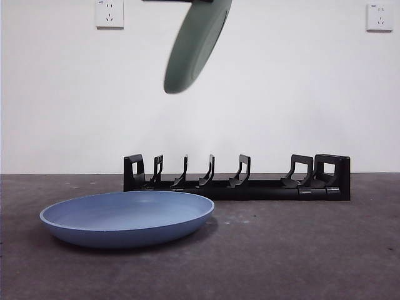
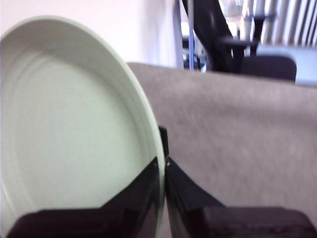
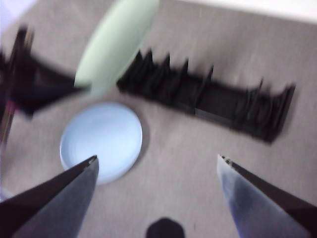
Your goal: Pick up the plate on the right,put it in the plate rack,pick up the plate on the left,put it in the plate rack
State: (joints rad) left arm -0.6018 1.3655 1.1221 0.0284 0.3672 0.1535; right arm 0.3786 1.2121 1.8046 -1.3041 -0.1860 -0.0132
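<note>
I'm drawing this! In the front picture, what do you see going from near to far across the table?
Blue plate lying flat on the table → black plate rack behind it → white wall with two sockets. The green plate hangs in the air, held at its rim by the left claw, so it has no place in this order.

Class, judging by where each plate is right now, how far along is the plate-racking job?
Done: nothing; the plate rack holds no plate. In hand: the left gripper is shut on the green plate, held tilted in the air above the rack. Left: slot it in, then rack the blue plate, lying on the table. The right gripper hangs open.
</note>
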